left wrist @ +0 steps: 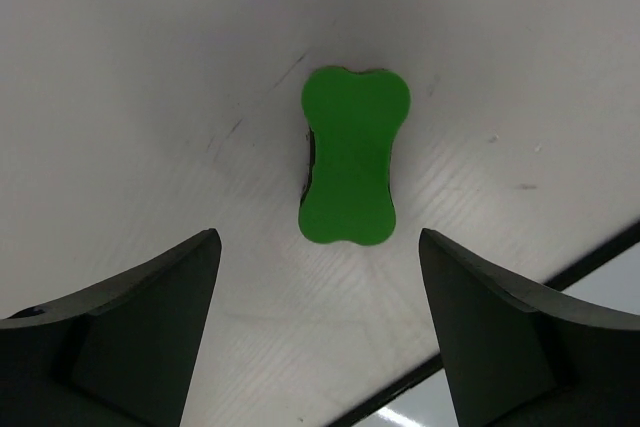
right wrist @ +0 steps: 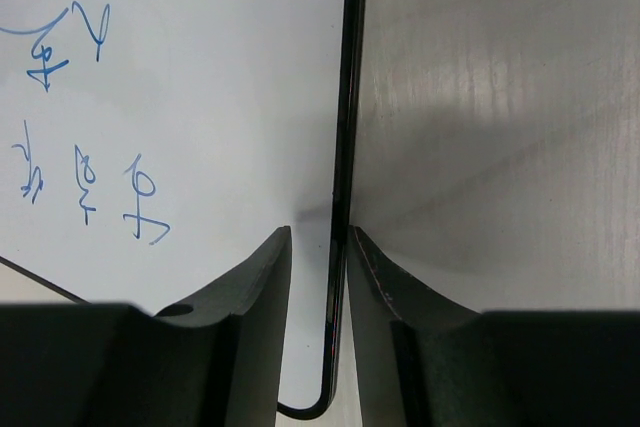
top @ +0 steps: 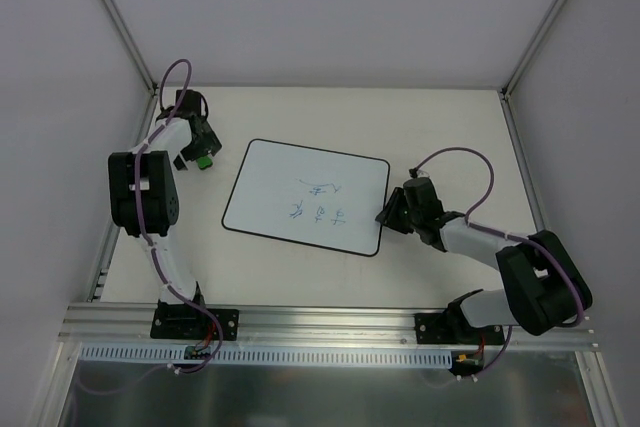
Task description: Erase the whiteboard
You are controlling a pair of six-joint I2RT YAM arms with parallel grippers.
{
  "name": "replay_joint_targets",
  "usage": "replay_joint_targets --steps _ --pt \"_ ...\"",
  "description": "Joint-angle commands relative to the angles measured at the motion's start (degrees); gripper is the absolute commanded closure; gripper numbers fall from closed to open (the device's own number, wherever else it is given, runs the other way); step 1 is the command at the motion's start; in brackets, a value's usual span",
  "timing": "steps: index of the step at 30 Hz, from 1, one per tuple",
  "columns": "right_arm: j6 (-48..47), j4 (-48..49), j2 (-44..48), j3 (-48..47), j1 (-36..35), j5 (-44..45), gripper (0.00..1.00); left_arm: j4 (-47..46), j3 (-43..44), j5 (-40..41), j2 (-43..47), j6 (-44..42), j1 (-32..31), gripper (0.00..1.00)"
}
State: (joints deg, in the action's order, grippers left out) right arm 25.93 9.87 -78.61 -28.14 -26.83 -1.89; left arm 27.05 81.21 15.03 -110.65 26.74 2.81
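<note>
The whiteboard (top: 305, 195) lies flat mid-table with blue scribbles (top: 318, 202) on its right half. My right gripper (top: 392, 215) is at the board's right edge near the front corner. In the right wrist view its jaws (right wrist: 318, 232) are drawn close together astride the black edge (right wrist: 350, 97), with one finger (right wrist: 385, 277) against it and the other over the white surface. A green bone-shaped block (left wrist: 350, 157) lies on the table left of the board. My left gripper (left wrist: 318, 235) hangs open just short of it, apart from it.
A corner of the whiteboard (left wrist: 620, 277) shows at the lower right of the left wrist view. White walls enclose the table on three sides, and the left arm (top: 145, 192) stands close to the left one. A metal rail (top: 330, 322) runs along the near edge.
</note>
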Motion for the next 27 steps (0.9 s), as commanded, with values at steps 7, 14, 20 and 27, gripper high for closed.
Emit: replay_joint_targets --steps 7,14,20,27 --pt "-0.53 -7.32 0.91 3.8 -0.77 -1.01 0.66 -0.07 7.12 0.71 -6.5 -0.82 1.06 0.3" --pt "-0.71 -7.41 0.39 3.53 -0.77 -1.45 0.66 -0.07 9.4 -0.26 -8.26 -1.43 1.67 0.39" --pt "-0.71 -7.41 0.56 3.53 -0.77 -1.54 0.66 0.02 9.93 -1.75 -9.85 -2.22 2.64 0.52" --pt "-0.62 -7.67 0.83 3.27 -0.77 -1.36 0.66 0.11 8.62 -2.63 -9.94 -3.27 3.08 0.6"
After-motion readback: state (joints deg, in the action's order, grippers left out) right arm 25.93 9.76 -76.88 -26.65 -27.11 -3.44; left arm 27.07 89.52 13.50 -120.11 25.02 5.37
